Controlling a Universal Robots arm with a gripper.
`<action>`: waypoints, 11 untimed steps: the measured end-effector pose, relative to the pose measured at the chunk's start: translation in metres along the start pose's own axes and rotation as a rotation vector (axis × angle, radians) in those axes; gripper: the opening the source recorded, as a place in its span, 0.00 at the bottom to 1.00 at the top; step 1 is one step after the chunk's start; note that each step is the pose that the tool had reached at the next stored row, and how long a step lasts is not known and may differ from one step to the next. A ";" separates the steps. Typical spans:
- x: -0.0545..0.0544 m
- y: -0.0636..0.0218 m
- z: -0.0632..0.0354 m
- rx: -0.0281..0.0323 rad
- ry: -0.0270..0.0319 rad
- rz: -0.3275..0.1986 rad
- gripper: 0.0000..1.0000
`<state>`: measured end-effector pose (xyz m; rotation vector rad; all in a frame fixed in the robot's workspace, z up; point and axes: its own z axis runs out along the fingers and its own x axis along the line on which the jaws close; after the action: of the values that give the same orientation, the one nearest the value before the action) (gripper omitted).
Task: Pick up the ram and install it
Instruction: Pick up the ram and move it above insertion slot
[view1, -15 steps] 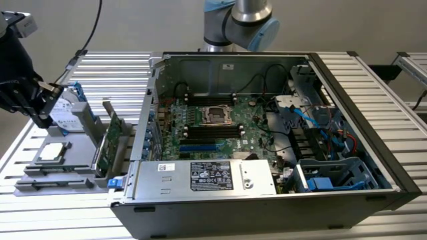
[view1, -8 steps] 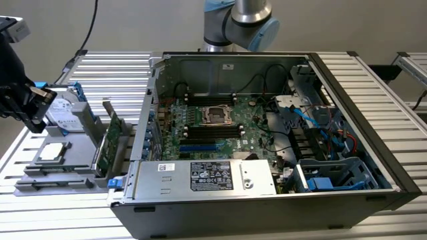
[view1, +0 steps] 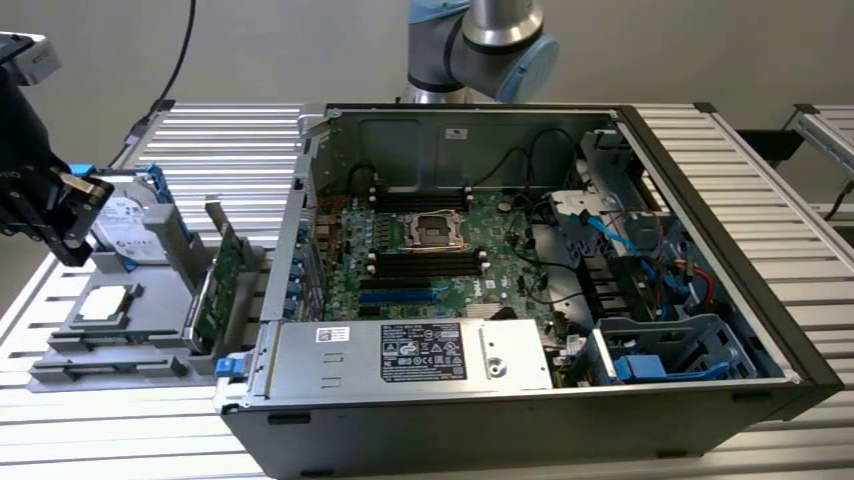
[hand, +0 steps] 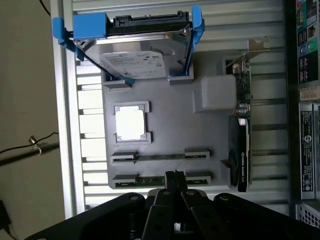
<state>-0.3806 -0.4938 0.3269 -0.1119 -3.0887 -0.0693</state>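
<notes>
Two ram sticks lie on edge in slots of the grey tray (hand: 175, 130): one thin green stick (hand: 160, 157) and a second (hand: 150, 180) in the outermost slot. My gripper (hand: 174, 176) hangs above that outer stick, its black fingers pressed together with nothing between them. In the exterior view the gripper (view1: 70, 250) is at the far left, over the tray (view1: 147, 330) beside the open computer case (view1: 400, 440). The motherboard's dark memory slots (view1: 427, 262) lie inside the case.
On the tray also stand a silver hard drive with blue rails (hand: 135, 57), a square processor (hand: 130, 124) and an upright green expansion card (hand: 242, 135). The case's metal side wall (view1: 300, 230) rises next to the tray. Cables and a power supply (view1: 414, 352) fill the case.
</notes>
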 end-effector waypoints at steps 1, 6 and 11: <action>0.000 0.0000 0.0000 0.0000 0.0000 0.000 0.11; 0.000 0.0000 0.0000 0.0000 0.0000 0.000 0.11; 0.001 -0.0005 0.0002 0.0012 0.0014 -0.037 0.11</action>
<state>-0.3817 -0.4942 0.3268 -0.0545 -3.0896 -0.0689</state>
